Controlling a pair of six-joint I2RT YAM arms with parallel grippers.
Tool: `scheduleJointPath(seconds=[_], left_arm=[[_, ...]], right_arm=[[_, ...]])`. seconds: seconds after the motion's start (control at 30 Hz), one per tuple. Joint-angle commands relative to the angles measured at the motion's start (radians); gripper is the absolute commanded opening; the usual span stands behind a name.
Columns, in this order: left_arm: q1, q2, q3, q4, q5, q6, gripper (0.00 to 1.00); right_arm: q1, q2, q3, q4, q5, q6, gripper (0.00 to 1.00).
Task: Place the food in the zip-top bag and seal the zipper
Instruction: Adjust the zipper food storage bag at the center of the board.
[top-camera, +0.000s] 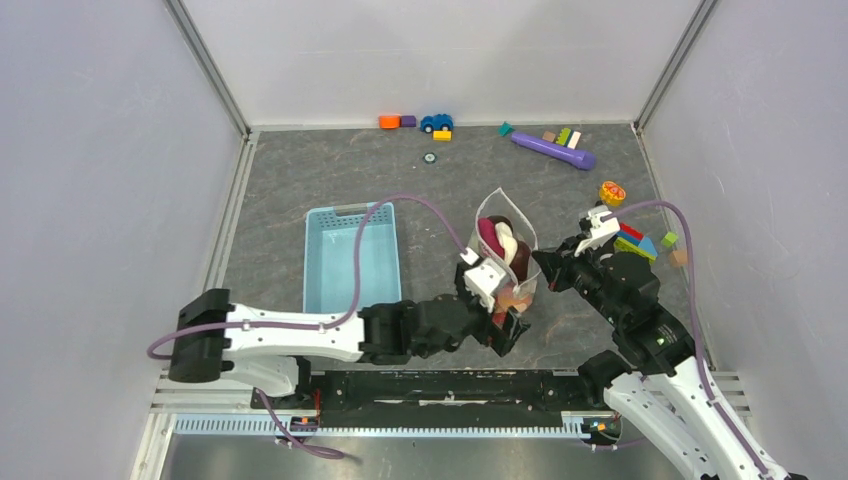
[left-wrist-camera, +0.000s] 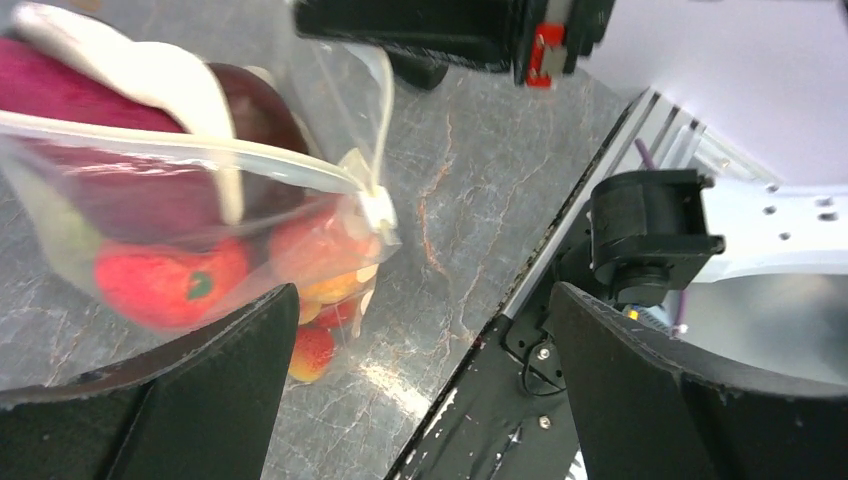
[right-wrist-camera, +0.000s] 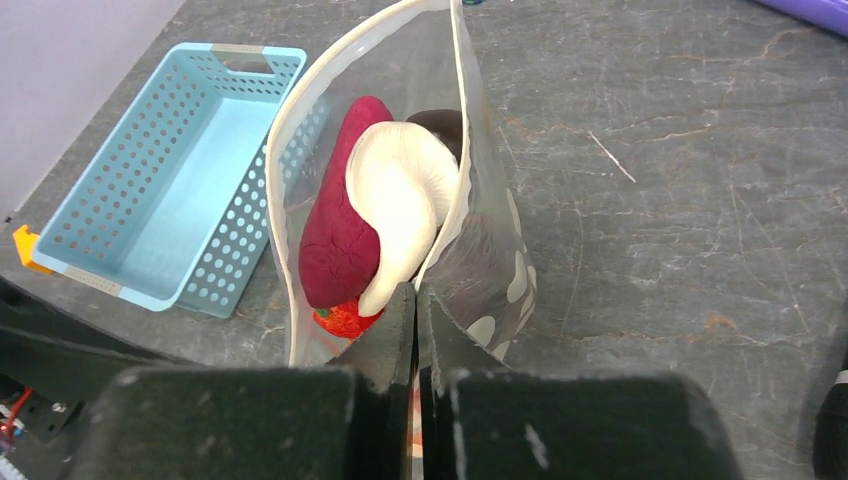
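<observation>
The zip-top bag (top-camera: 505, 235) stands at mid-table with its mouth gaping upward. The food (right-wrist-camera: 345, 225) fills it: a magenta piece, a white piece, a dark maroon piece and red ones (left-wrist-camera: 160, 280) lower down. My right gripper (right-wrist-camera: 415, 300) is shut on the bag's rim at the near end of the mouth, seen from above at the bag's right side (top-camera: 545, 268). The zipper (left-wrist-camera: 190, 150) runs along the rim to its white slider tab (left-wrist-camera: 378, 210). My left gripper (left-wrist-camera: 420, 390) is open at the bag's near lower corner (top-camera: 510, 325), with that corner and tabletop showing between its fingers (left-wrist-camera: 200, 400).
A light blue basket (top-camera: 350, 260) lies left of the bag. Coloured blocks, a toy car (top-camera: 436, 122) and a purple stick (top-camera: 553, 150) lie along the back wall. More blocks (top-camera: 640, 240) sit by the right arm. The black rail (left-wrist-camera: 520, 400) runs along the near edge.
</observation>
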Motion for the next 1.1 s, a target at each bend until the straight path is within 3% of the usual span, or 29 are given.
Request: scheduleJointPath(seconds=[0.0, 0.07, 0.2, 0.4, 0.47, 0.63, 0.7, 0.83, 0.93, 1.07], left_arm=[[-0.034, 0.094, 0.010, 0.179, -0.118, 0.107, 1.00], [-0.035, 0.123, 0.017, 0.229, -0.122, 0.119, 0.99], [-0.033, 0.171, 0.038, 0.274, -0.206, 0.119, 0.84], [-0.016, 0.210, 0.049, 0.293, -0.302, 0.139, 0.71], [-0.011, 0.218, 0.055, 0.297, -0.302, 0.131, 0.62], [-0.005, 0.227, 0.056, 0.319, -0.300, 0.160, 0.26], [-0.004, 0.218, 0.049, 0.314, -0.295, 0.191, 0.05], [-0.003, 0.143, -0.024, 0.287, -0.188, 0.291, 0.02], [0.006, 0.059, -0.116, 0.275, -0.118, 0.338, 0.02], [0.025, -0.051, -0.203, 0.229, 0.018, 0.385, 0.02]], right_arm=[[0.002, -0.021, 0.062, 0.015, -0.023, 0.067, 0.00], [0.002, -0.034, 0.065, 0.012, -0.041, 0.080, 0.00], [0.002, -0.050, 0.069, 0.013, -0.078, 0.103, 0.00], [0.002, -0.058, 0.056, 0.010, -0.093, 0.112, 0.00], [0.002, -0.054, 0.049, 0.011, -0.095, 0.115, 0.00], [0.002, -0.036, 0.049, 0.015, -0.088, 0.104, 0.00], [0.002, -0.033, 0.051, 0.015, -0.070, 0.089, 0.00], [0.002, -0.015, 0.051, 0.023, 0.004, 0.062, 0.00], [0.002, 0.024, 0.067, 0.019, 0.081, 0.037, 0.13], [0.001, 0.128, 0.170, -0.012, 0.146, -0.004, 0.55]])
